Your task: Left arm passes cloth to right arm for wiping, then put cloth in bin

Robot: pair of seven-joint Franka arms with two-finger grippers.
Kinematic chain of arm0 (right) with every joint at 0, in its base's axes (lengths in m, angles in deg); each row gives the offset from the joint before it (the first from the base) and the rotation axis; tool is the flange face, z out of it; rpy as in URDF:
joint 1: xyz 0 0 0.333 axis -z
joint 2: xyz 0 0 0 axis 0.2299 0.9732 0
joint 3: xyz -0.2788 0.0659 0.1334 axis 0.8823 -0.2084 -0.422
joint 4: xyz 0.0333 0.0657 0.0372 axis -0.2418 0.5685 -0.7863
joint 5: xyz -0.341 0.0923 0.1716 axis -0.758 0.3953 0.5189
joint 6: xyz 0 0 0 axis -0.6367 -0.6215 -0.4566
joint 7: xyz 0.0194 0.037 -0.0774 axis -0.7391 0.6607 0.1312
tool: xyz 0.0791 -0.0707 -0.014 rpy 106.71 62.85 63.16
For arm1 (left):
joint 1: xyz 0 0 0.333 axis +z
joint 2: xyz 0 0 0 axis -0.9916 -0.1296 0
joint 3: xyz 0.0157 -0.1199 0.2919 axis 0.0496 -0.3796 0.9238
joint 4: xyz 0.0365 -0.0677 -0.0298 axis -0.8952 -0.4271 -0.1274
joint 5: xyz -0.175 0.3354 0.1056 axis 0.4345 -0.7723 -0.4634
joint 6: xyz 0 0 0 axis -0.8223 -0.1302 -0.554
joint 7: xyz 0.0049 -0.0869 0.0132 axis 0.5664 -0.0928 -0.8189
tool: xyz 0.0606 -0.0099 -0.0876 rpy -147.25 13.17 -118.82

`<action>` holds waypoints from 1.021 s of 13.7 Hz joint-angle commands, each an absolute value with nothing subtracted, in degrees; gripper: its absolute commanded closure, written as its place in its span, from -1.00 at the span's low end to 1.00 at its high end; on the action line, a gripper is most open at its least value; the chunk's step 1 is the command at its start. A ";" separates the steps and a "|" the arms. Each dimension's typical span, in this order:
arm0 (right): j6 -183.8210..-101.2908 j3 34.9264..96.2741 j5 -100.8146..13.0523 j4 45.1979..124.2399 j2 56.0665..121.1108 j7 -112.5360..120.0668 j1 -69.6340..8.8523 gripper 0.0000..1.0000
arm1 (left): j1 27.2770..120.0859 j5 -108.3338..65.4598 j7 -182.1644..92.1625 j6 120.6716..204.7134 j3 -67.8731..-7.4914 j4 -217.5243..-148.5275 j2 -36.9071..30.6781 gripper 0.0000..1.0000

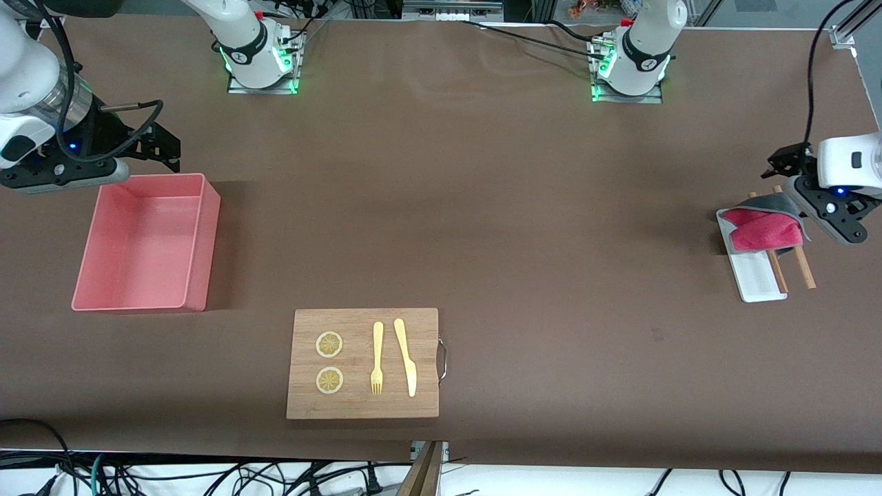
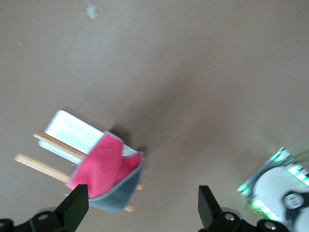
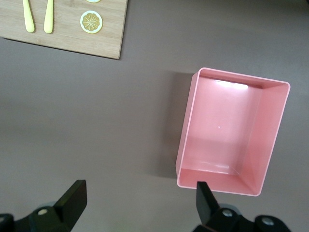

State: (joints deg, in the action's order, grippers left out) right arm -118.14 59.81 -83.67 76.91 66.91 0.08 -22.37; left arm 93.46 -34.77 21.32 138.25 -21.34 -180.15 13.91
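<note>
The cloth [image 1: 763, 229], magenta-red with a dark grey edge, lies folded on a small white tray [image 1: 758, 279] across two wooden chopsticks [image 1: 805, 267] at the left arm's end of the table. My left gripper [image 1: 785, 161] is open and empty, up over the table just beside the cloth. In the left wrist view the cloth [image 2: 104, 169] lies close to one finger of the left gripper [image 2: 142, 208]. The pink bin [image 1: 200, 238] stands empty at the right arm's end. My right gripper [image 1: 162, 146] is open and empty over the table beside the bin's edge, as the right wrist view [image 3: 139, 200] shows beside the bin [image 3: 186, 130].
A wooden board [image 1: 363, 324] with a metal handle lies nearer the front camera, mid-table, holding two lemon slices [image 1: 329, 344], a yellow fork [image 1: 377, 358] and a yellow knife [image 1: 406, 355]. Brown table surface stretches between the board, the bin and the tray.
</note>
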 commanded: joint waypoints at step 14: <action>-117.99 59.71 -83.98 75.87 67.23 -0.12 -22.43 -0.99 | 119.38 -25.42 69.11 149.95 -21.90 -174.29 -9.83 -1.00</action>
State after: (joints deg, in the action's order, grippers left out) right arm -118.16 59.77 -83.67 76.89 66.91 0.07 -22.39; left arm 119.83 -26.69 66.98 151.82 -21.18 -179.46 -6.90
